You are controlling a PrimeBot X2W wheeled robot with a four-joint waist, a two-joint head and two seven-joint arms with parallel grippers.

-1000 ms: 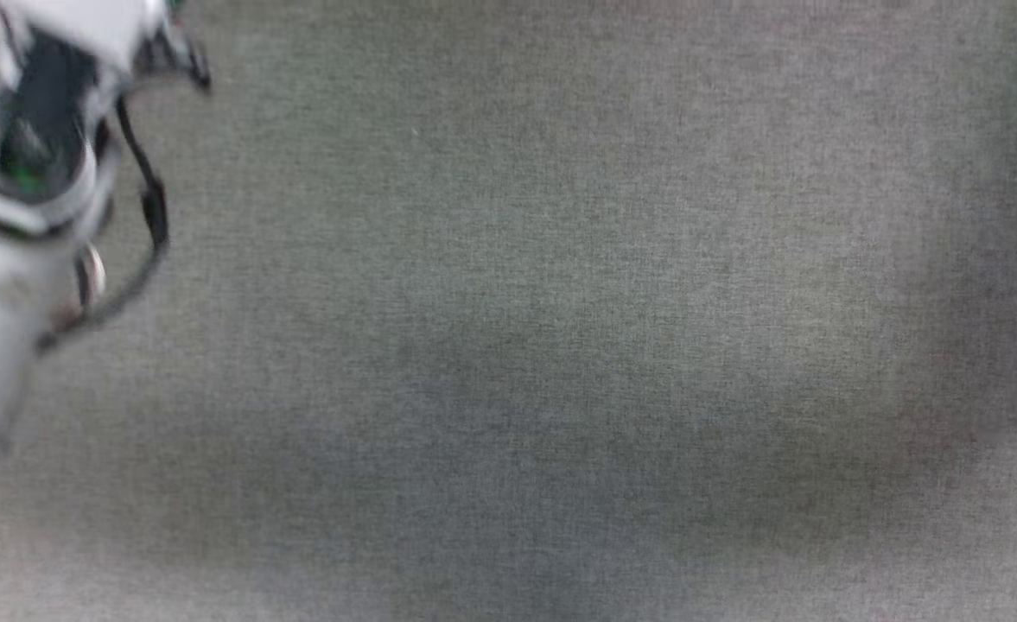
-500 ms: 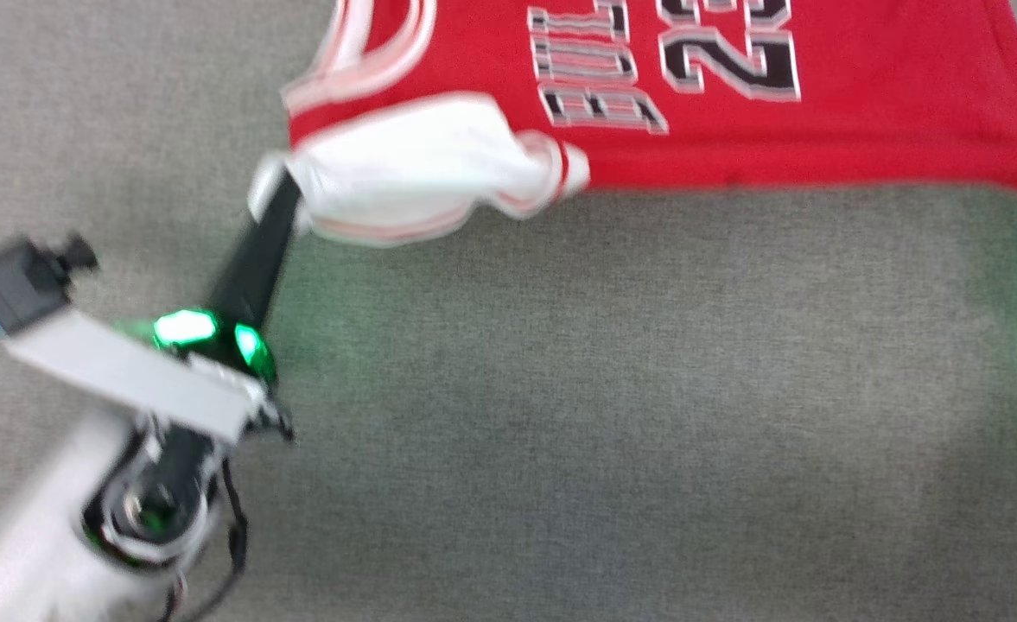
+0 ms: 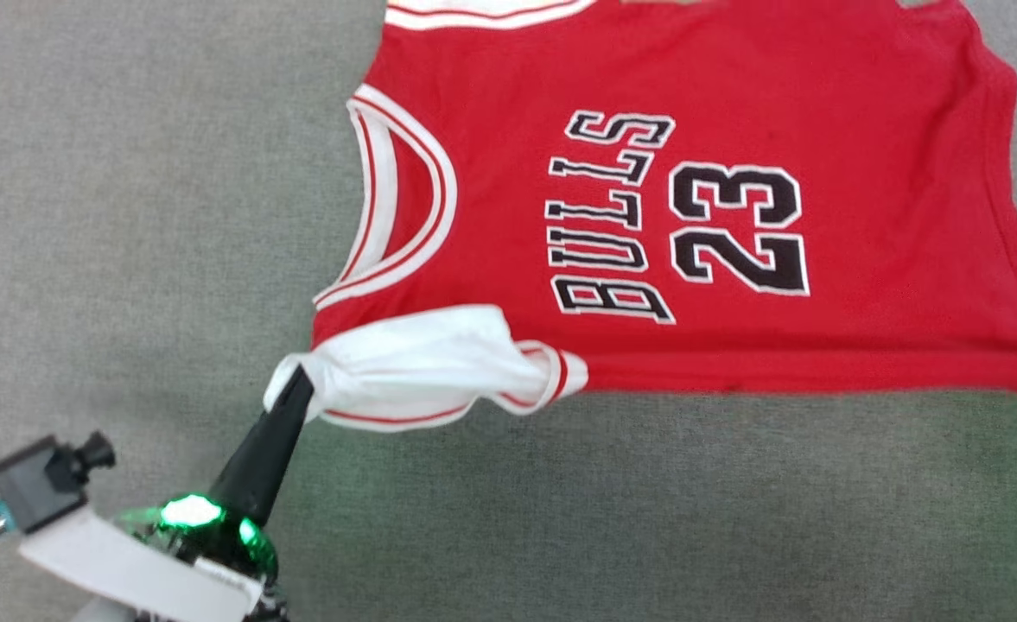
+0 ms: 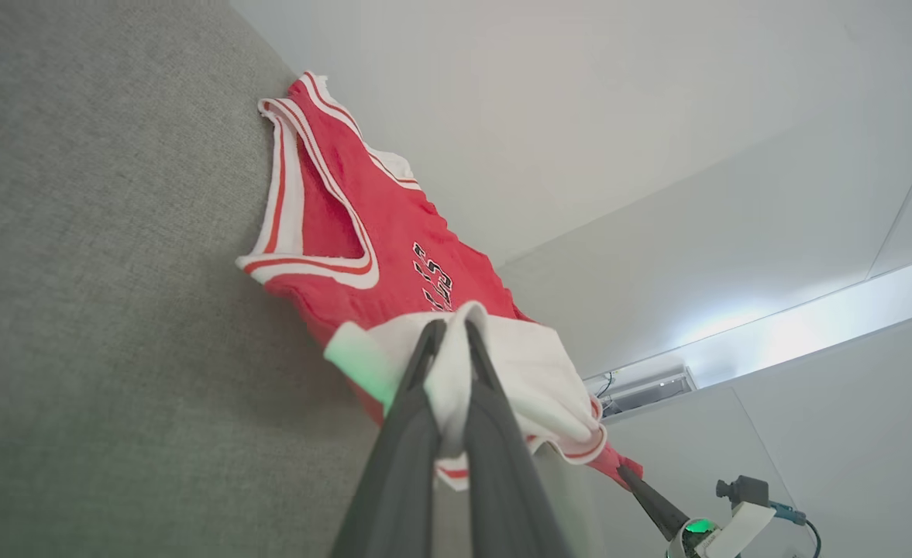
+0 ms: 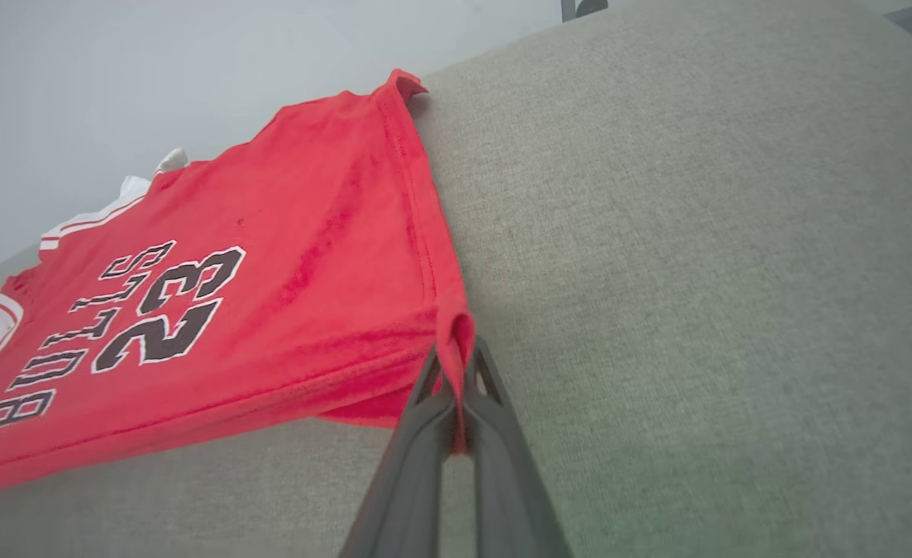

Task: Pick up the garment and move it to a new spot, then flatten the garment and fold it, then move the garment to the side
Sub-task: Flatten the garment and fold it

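The garment (image 3: 733, 173), a red jersey with a black-and-white "BULLS 23" print, lies spread face up on the grey fabric surface (image 3: 646, 518), collar to the left. Its near white sleeve (image 3: 422, 363) is bunched up. My left gripper (image 3: 294, 384) is shut on that sleeve's end; the left wrist view shows the white cloth (image 4: 533, 372) pinched between the fingers of that gripper (image 4: 454, 333). My right gripper (image 5: 456, 360) is shut on the near red hem corner of the garment (image 5: 270, 263). It also appears small in the left wrist view (image 4: 634, 477), holding that corner.
Grey fabric stretches on all sides of the jersey, with wide bare room in front of it (image 3: 689, 536) and to its left (image 3: 128, 216). A pale wall (image 5: 115, 77) rises behind the surface's far edge. My left arm's wrist camera block (image 3: 41, 488) sits at the lower left.
My arms have drawn the jersey into the head camera's view: a second ago it showed bare grey fabric and a blurred arm, then the jersey at the top. The left gripper stays shut on the white sleeve.
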